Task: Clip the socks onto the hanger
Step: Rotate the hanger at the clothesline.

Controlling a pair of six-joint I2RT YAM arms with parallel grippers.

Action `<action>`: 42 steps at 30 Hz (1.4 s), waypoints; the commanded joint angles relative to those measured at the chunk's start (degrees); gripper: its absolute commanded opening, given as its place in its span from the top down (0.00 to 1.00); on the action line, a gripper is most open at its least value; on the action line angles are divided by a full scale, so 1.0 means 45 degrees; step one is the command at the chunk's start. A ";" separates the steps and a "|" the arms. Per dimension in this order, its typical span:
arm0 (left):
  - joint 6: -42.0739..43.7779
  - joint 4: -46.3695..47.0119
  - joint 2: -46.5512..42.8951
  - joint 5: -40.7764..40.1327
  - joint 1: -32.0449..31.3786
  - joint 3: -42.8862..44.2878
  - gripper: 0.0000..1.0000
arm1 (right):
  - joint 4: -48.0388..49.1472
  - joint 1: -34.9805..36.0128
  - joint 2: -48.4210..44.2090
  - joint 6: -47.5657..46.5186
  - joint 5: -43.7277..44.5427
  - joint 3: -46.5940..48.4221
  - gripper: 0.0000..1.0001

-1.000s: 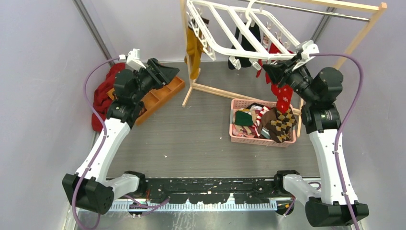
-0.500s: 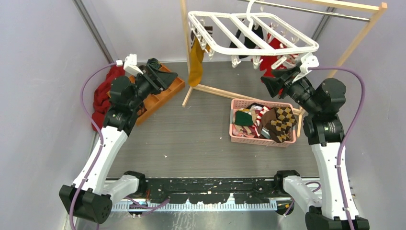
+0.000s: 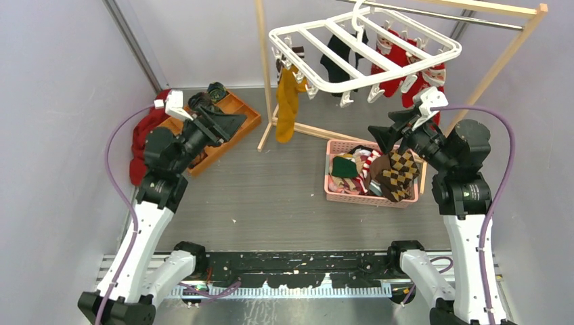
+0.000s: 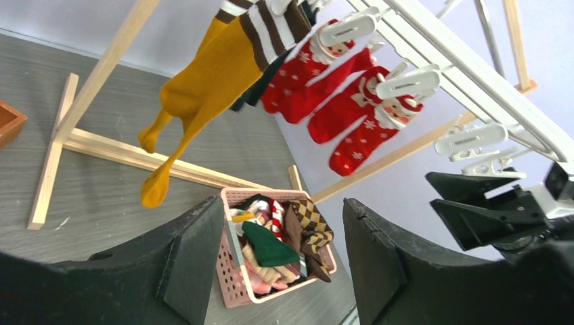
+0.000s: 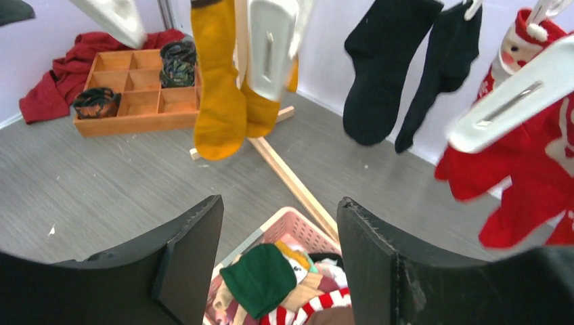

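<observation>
The white hanger (image 3: 365, 51) dangles tilted from the rod of the wooden rack. Mustard socks (image 3: 288, 101), black socks (image 3: 337, 57) and red Santa socks (image 3: 406, 64) are clipped under it. More socks, among them a brown argyle one (image 3: 399, 169), lie in the pink basket (image 3: 362, 198). My right gripper (image 3: 380, 135) is open and empty, below the hanger's near-right corner and above the basket (image 5: 302, 227). My left gripper (image 3: 233, 122) is open and empty, left of the rack, facing the mustard socks (image 4: 196, 81) and red socks (image 4: 338, 101). Several free clips (image 4: 470, 139) dangle from the frame.
An orange wooden tray (image 3: 227, 132) with dark rolled bundles sits at the back left, and a red cloth (image 3: 143, 135) lies beside it. The rack's wooden foot (image 3: 318, 130) crosses the floor behind the basket. Grey walls close in on both sides.
My right gripper has opened and dropped away from the hanger's near-right corner. The hanger has swung, with the red sock now hanging from a clip. My left arm has drawn back slightly.
</observation>
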 commanded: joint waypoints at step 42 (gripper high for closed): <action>0.7167 0.3556 0.0295 -0.1130 -1.0182 -0.2369 0.38 | -0.7772 -0.4582 0.5463 -0.7592 -0.0025 -0.0882 0.20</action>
